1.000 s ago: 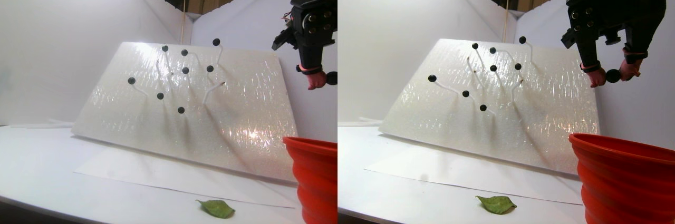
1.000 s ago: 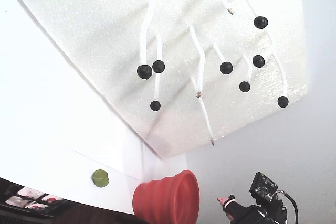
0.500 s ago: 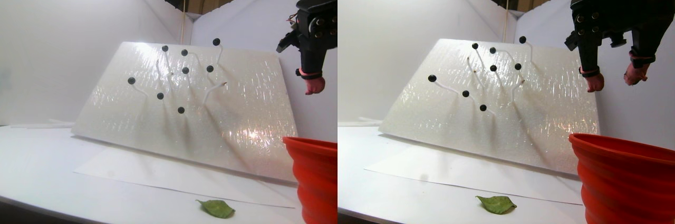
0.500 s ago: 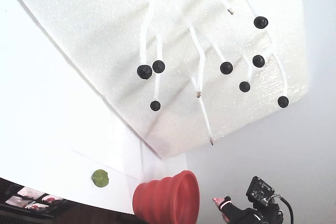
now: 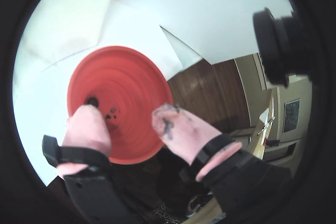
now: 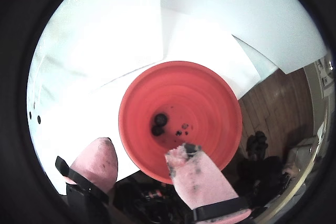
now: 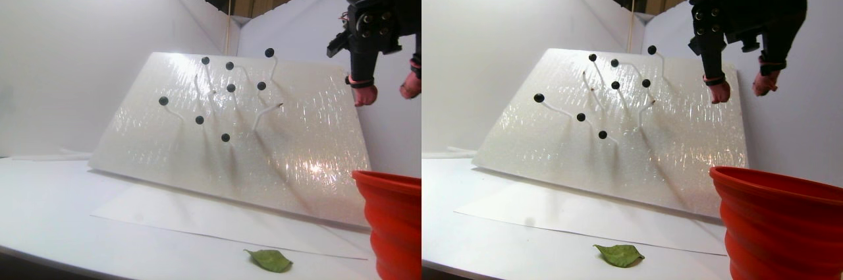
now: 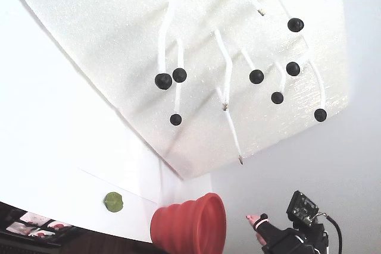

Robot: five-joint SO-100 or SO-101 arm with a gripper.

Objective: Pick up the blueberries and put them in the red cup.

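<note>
a few berries in, most left to pick

your gripper [image 6: 144, 153] hangs wide open and empty above the cup [image 6: 210, 98]; two berries [image 6: 159, 123] and some dark specks lie at its bottom. in the fixed view eight berries [image 8: 256, 76] sit on the stems of the board [image 8: 119, 22], so you're early in the job.

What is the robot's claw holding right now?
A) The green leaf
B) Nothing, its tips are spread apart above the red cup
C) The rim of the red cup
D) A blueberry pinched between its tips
B: in a wrist view the gripper has its pink fingertips apart with nothing between them, above the red cup.
</note>
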